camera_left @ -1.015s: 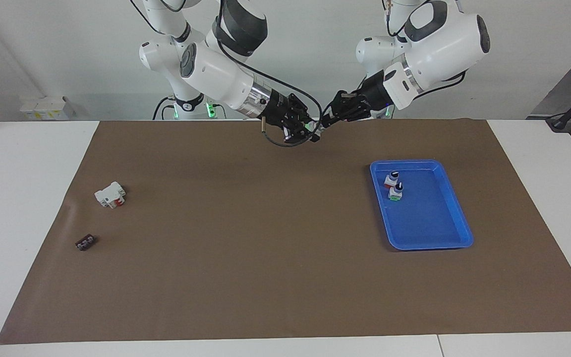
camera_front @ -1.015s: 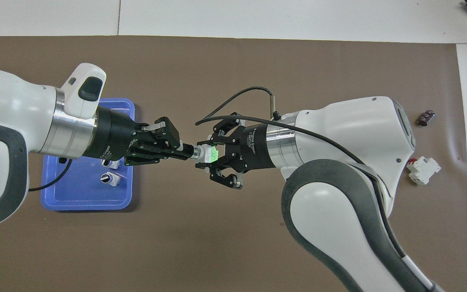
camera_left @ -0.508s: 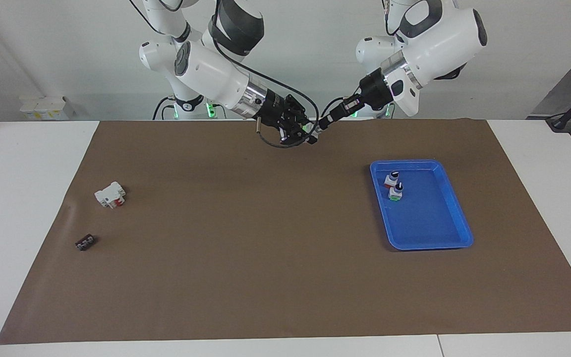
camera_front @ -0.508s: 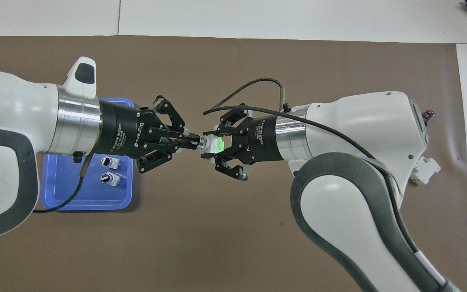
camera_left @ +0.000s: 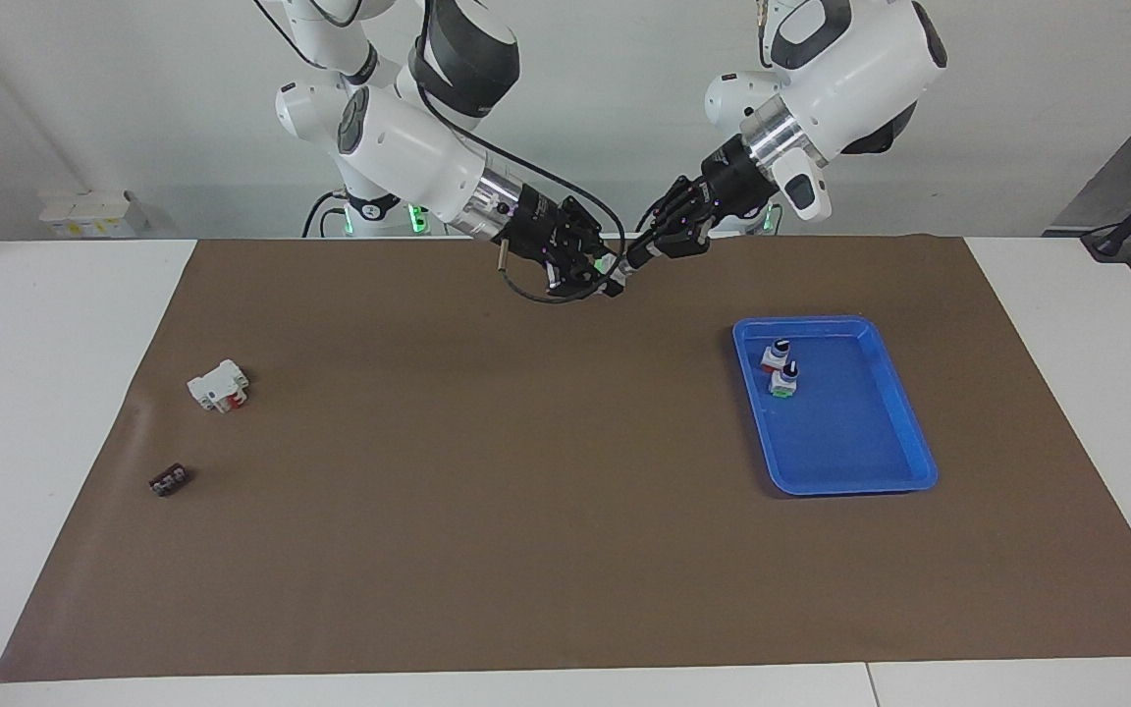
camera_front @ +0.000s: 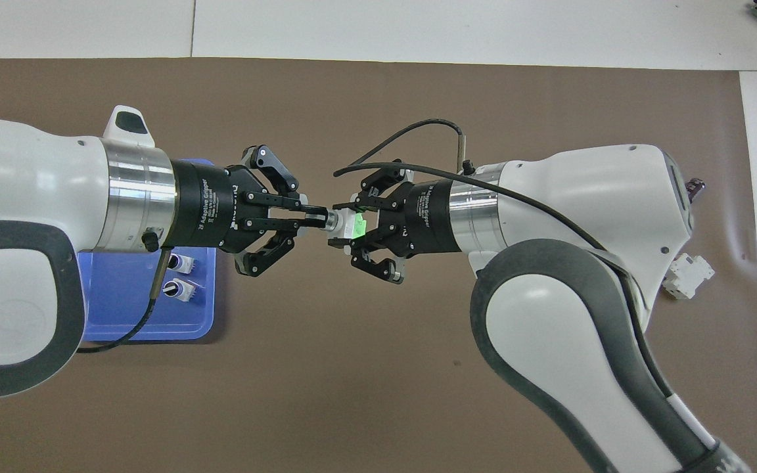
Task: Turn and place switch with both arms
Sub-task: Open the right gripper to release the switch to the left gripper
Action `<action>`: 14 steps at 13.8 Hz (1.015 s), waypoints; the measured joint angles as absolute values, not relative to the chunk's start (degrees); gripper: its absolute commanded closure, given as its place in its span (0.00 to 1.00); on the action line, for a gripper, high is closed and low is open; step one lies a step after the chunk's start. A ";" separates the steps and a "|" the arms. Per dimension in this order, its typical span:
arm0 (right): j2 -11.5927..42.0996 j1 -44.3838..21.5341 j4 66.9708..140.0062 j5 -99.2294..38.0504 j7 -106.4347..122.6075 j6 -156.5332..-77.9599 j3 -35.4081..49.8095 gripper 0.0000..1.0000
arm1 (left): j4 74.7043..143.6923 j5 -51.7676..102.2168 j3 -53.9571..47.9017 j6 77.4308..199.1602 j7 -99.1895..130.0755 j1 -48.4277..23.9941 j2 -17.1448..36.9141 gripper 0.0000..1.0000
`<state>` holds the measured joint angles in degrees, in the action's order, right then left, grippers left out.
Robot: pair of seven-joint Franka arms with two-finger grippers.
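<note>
1. In the facing view, you see both arms meeting in the air over the brown mat (camera_left: 526,471), near the robots' edge of the table. The right gripper (camera_left: 597,273) and the left gripper (camera_left: 640,257) point at each other, tip to tip, with the switch (camera_left: 617,272) between them, only a speck of green showing.
2. In that same view, the blue tray (camera_left: 904,432) lies toward the left arm's end and holds two more switches (camera_left: 782,368) standing just beside each other. The white boxy part (camera_left: 219,385) and the small dark piece (camera_left: 169,480) lie toward the right arm's end, the dark piece farther from the robots.
3. In the overhead view, you see the right gripper (camera_front: 345,226) closed around the switch (camera_front: 352,225) at its white body and green base.
4. There too, the left gripper (camera_front: 321,218) has its fingers drawn narrow, pinching the knob end of the same switch, so both hold it, tilted and clear of the mat.
5. The tray (camera_front: 112,309) shows partly under the left arm, with the two switches (camera_front: 179,276) inside.
</note>
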<state>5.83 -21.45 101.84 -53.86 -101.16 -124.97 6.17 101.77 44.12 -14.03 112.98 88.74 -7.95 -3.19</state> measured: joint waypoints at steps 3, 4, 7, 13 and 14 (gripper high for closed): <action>5.84 -21.46 101.84 -53.86 -101.16 -124.93 6.17 1.00 | 101.79 44.12 -14.01 113.00 92.20 -7.95 -3.19 1.00; 5.84 -21.46 101.84 -53.86 -101.16 -124.92 6.17 1.00 | 101.79 44.12 -14.01 113.00 93.02 -7.95 -3.19 1.00; 5.84 -21.46 101.84 -53.86 -101.16 -124.91 6.18 0.82 | 101.80 44.12 -13.99 112.99 95.24 -7.95 -3.20 1.00; 5.50 -22.10 101.84 -51.95 -99.07 -123.13 6.57 0.00 | 101.73 44.27 -13.86 112.91 98.96 -7.95 -3.34 1.00; 5.38 -22.09 101.84 -51.80 -98.05 -122.01 6.58 0.00 | 101.70 44.41 -13.90 112.90 99.06 -7.96 -3.44 1.00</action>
